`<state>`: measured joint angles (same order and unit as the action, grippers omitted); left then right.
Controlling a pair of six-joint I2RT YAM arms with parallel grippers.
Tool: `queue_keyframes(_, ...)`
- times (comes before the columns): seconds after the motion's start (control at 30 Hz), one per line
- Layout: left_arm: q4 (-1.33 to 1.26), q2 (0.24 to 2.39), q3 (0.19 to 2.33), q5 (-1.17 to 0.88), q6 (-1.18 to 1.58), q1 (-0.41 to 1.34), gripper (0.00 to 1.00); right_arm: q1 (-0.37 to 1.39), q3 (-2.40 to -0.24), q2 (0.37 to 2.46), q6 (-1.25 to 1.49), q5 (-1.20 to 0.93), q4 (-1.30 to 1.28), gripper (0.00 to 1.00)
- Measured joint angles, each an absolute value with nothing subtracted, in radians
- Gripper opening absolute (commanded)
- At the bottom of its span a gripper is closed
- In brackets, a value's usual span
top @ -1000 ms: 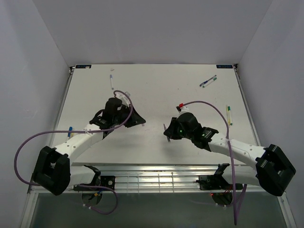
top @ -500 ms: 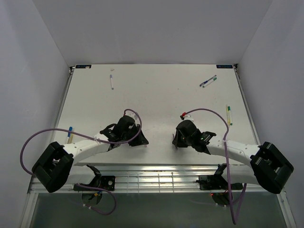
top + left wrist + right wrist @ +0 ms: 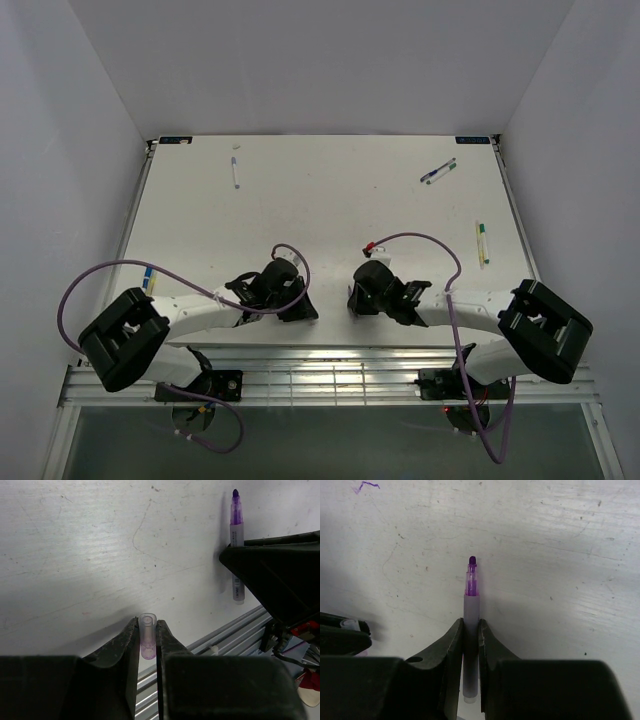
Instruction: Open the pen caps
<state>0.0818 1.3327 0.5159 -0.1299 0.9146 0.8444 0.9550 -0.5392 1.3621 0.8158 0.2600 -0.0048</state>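
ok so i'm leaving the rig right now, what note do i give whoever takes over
Left gripper: shut on the purple cap, which is off its pen.
Right gripper: shut on the purple pen, tip bare.
Done: the purple pen is uncapped.
Left: set both down, then do the other pens: one far left, two far right, two at the right edge, two at the left edge. They are too small in the top view to tell whether they are capped.
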Motion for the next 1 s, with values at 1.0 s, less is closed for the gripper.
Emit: queue_keyframes(1.0,0.056,1.445,0.565,-0.095,0.936,0.864,0.26,1.028,-0.553,1.411,0.883,0.364,0.06,0.31)
